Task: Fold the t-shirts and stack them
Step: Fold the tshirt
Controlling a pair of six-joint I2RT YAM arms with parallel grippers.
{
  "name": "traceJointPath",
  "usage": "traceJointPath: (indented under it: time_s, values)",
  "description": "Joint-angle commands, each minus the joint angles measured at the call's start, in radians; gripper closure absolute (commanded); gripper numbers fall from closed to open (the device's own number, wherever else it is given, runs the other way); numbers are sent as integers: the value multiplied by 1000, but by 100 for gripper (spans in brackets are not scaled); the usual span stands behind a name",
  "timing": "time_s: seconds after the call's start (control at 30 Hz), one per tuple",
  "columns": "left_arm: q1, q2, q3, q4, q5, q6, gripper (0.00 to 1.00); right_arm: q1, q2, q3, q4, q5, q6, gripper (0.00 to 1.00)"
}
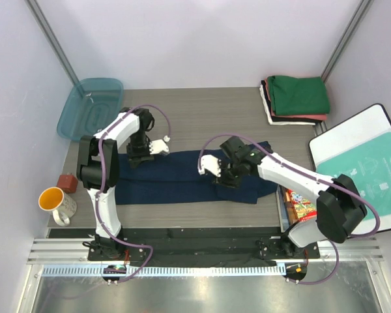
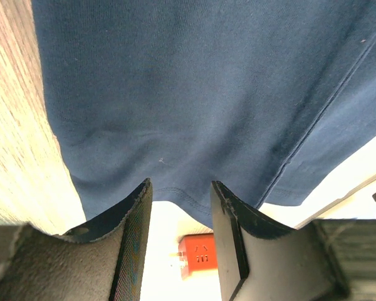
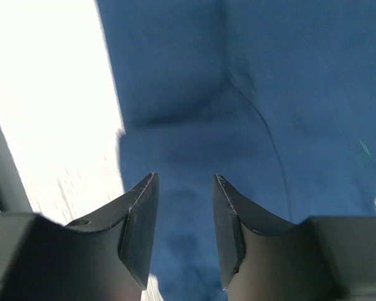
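A dark navy t-shirt (image 1: 182, 176) lies flat as a long band across the middle of the table. My left gripper (image 1: 138, 155) is over its left end. In the left wrist view this gripper (image 2: 182, 183) stands open, nothing between its jaws, with the navy t-shirt (image 2: 200, 94) and its hem just beyond the fingertips. My right gripper (image 1: 227, 177) hovers over the shirt's right half. In the right wrist view it (image 3: 185, 177) is open, with navy cloth (image 3: 238, 94) under and ahead of it. A stack of folded t-shirts (image 1: 296, 96), green over salmon-red and white, rests at the back right.
A teal plastic tray (image 1: 91, 107) leans at the back left. A yellow mug (image 1: 55, 202) and a small red block (image 1: 68, 182) stand at the left edge. A white board with a teal-printed bag (image 1: 368, 166) and a colourful packet (image 1: 301, 205) lie at the right.
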Motion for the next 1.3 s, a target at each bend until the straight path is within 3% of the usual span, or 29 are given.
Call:
traceJointPath:
  time_s: [0.0, 0.27, 0.83, 0.93, 0.97, 1.07, 1.27]
  values:
    - [1, -1, 20, 5, -16, 3, 57, 80, 42, 9, 106, 14, 82, 54]
    - [2, -37, -39, 43, -11, 9, 57, 108, 113, 66, 140, 21, 160, 53]
    - [14, -44, -85, 96, -7, 29, 58, 132, 128, -43, 170, 126, 123, 55]
    - [17, -38, -80, 99, -7, 33, 58, 132, 119, -55, 157, 137, 113, 68]
    - [19, -38, -77, 97, -5, 33, 58, 132, 119, -57, 153, 140, 108, 81]
    - [17, -31, -68, 96, -4, 33, 58, 132, 119, -47, 140, 139, 93, 99]
    - [19, -17, -56, 89, -4, 35, 58, 123, 120, 26, 68, 90, 56, 99]
